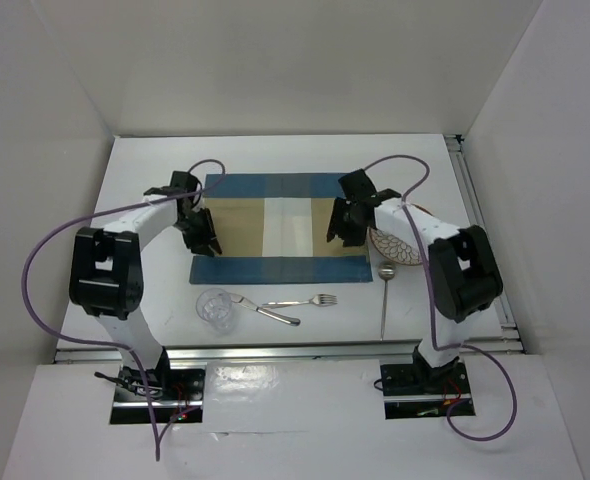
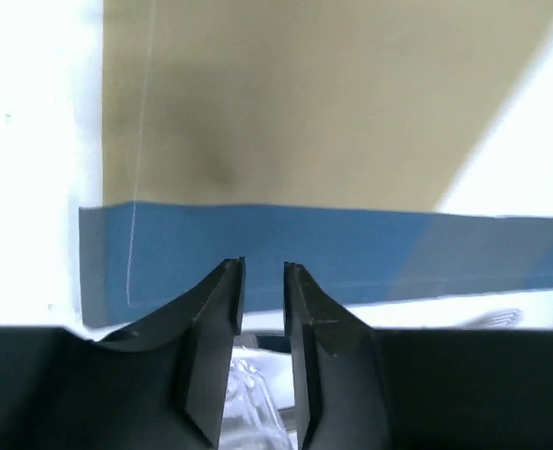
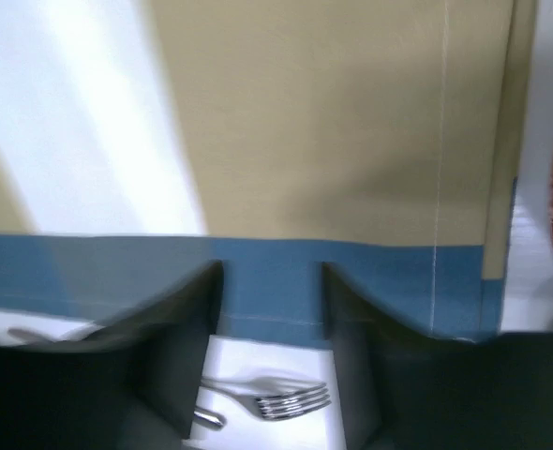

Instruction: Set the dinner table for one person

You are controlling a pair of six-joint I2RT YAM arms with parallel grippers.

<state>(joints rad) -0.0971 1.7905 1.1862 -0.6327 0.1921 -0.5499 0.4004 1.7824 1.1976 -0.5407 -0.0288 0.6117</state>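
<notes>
Left pincer (image 2: 264,265) narrowly apart, right pincer (image 3: 272,269) wider apart, both empty above placemat (image 1: 275,270) on dinner table (image 1: 275,155).

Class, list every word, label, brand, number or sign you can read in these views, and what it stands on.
None: no readable text in any view.
The striped placemat, patterned plate, fork, spoon, glass and white table carry no lettering; the plate's marks look like pattern, not writing.

My overhead feed: the white dinner table (image 1: 275,155)
Striped placemat (image 1: 275,270) at centre; just nearer me — a clear glass (image 1: 215,305), knife (image 1: 265,311) and fork (image 1: 305,301); to its right a spoon (image 1: 386,295) and a patterned plate (image 1: 397,249), partly hidden
</notes>
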